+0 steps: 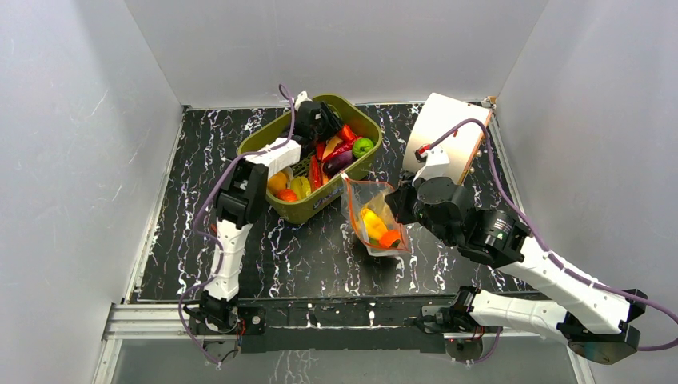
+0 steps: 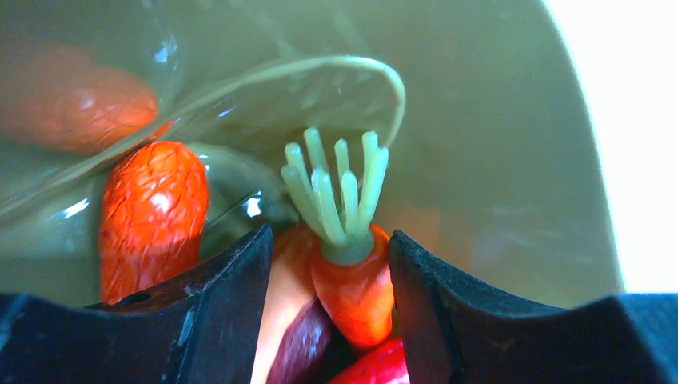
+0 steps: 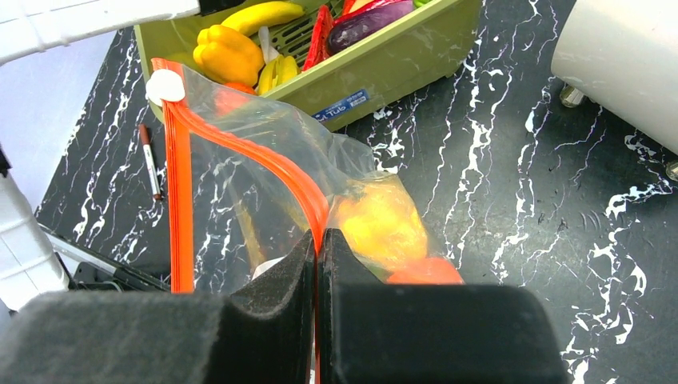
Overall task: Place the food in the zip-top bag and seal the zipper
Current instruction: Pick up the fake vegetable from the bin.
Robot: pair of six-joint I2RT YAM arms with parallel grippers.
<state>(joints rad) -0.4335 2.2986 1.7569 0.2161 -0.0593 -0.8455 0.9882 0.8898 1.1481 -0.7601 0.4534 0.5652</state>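
White walls close round a black, white-veined marble tabletop [image 1: 280, 256], where an olive-green plastic tub [image 1: 320, 206] at the back holds most of the glossy toy food. The left gripper [image 2: 329, 264] is down inside the tub with its jaws apart on either side of an orange carrot with a pale green top [image 2: 352, 292]. Paler orange, purple and red pieces crowd the same gap, cut off by the lower edge of the wrist view. A wrinkled orange-red piece [image 2: 152, 212] lies just beside it, and a blurred shape above is hard to make out. The clear crinkly zip-top bag [image 1: 376, 216] hangs from the right gripper just in front of the tub, holding a yellow pepper [image 3: 382, 224] and an orange piece [image 3: 424, 272]. The right gripper [image 3: 318, 240] is pinched closed on the bag's red-orange zipper strip [image 3: 272, 164], whose near end its fingers hide
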